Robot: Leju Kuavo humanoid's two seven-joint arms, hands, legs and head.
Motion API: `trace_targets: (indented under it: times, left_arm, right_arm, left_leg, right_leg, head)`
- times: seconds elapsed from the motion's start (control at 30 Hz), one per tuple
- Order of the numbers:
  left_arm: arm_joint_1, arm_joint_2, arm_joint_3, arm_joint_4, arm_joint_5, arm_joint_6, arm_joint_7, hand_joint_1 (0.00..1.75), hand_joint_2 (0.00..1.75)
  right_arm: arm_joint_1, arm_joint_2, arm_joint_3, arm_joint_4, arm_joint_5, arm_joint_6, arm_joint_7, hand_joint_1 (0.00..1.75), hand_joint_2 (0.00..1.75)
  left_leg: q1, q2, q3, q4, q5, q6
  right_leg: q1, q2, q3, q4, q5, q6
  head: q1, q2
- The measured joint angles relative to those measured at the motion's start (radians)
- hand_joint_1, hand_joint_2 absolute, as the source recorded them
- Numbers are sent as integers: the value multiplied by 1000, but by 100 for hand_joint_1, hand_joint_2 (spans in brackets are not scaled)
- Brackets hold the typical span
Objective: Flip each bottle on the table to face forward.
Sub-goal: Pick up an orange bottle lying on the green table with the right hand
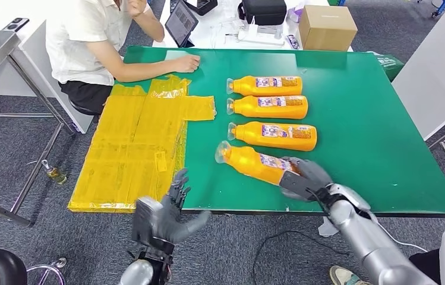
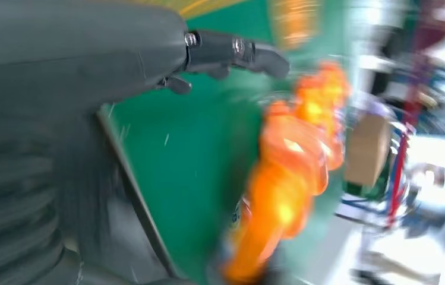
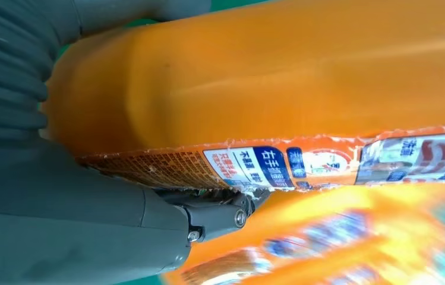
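right hand [image 1: 305, 176] grasps the base of the nearest orange bottle [image 1: 254, 161], held skewed above the table's [image 1: 374, 136] near edge; left hand [image 1: 169, 217] released, off-table.

Bottles [image 2: 291, 172] motion-blurred, labels unreadable in left wrist view

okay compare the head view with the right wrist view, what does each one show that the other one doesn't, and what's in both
Head view alone: the green table with three orange bottles lying in a row, the left hand open off the near edge, yellow sheets, a cardboard box, and a seated person's arm.

Right wrist view alone: the label's fine print and torn edge, close up.

Both: the right hand gripping the nearest bottle by its base end.
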Motion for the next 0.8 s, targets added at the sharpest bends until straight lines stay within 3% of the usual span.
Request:
trace_targets:
  times: [0.07, 0.13, 0.6, 0.8]
  left_arm:
    - [-12, -8, 21, 19, 192, -44, 17, 0, 175]
    - [-27, -9, 24, 39, 251, -80, 12, 0, 175]
    - [-77, 10, -28, 71, 170, -131, -11, 0, 175]
    - [-74, 12, -31, 30, 157, -103, -67, 0, 175]
  right_arm:
    - [33, 46, -19, -67, -80, 4, -12, 175, 175]
    - [45, 79, -21, -110, -118, 10, -15, 175, 175]
    - [68, 166, -17, -160, -154, 29, -54, 175, 175]
    - [79, 192, -6, -158, -156, 29, -37, 175, 175]
  left_leg:
    - [0, 2, 0, 0, 0, 0]
    - [1, 1, 0, 0, 1, -1]
    - [-1, -1, -2, 0, 1, 0]
    - [0, -1, -3, 0, 1, 0]
  right_leg:
    - [0, 1, -3, 0, 0, 0]
    - [1, 1, -3, 0, 0, 0]
    - [-2, -1, -3, 0, -1, 0]
    - [-1, -2, -3, 1, -1, 0]
  head:
    - [-1, 0]
    - [-1, 0]
    - [0, 0]
    - [0, 0]
